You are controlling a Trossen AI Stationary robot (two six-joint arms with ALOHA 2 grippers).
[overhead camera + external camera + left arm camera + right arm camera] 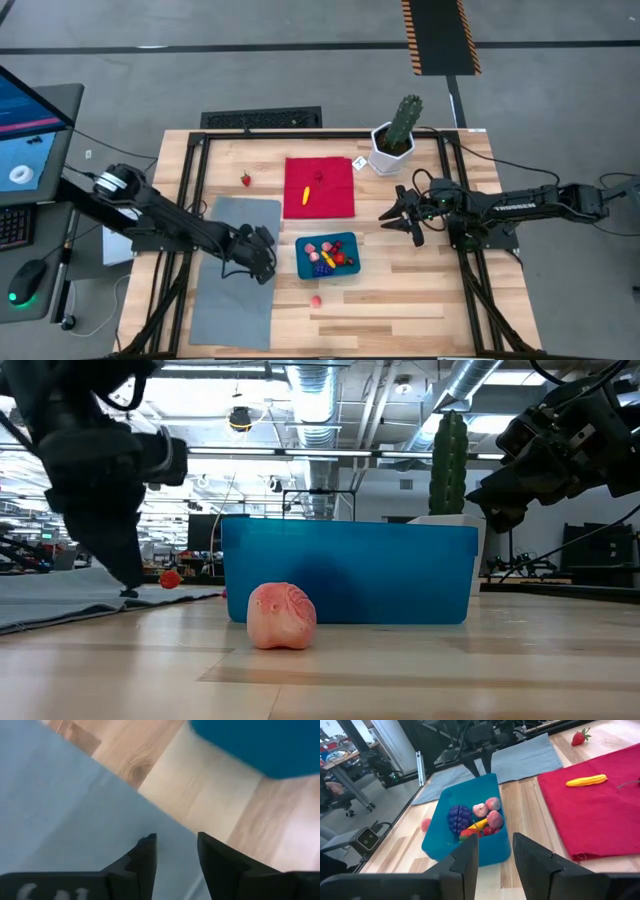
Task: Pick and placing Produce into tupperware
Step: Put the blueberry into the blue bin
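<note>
- The wooden bench [400, 300] is carrying everything, with a grey mat [235, 300] lying on its left part and a red cloth [335, 200] spread near the middle.
- The teal tupperware [303, 262] is sitting just in front of the red cloth, between the two arms; in the right wrist view a dark purple cluster [459, 818], pink pieces [492, 805], a yellow piece and red pieces are lying inside it.
- The left end effector [266, 255] is hovering low over the mat's right edge, just left of the tupperware, its fingers [145, 862] standing apart with nothing between them.
- The right end effector [392, 216] is hanging to the right of the red cloth, well clear of the tupperware, jaws parted and empty.
- A cactus in a white pot [395, 140] is standing behind it.
- A yellow banana-like piece [305, 195] is lying on the red cloth.
- A pink piece [316, 299] is resting on the bench just in front of the tupperware.
- A strawberry [246, 180] is lying on the bench left of the cloth.
</note>
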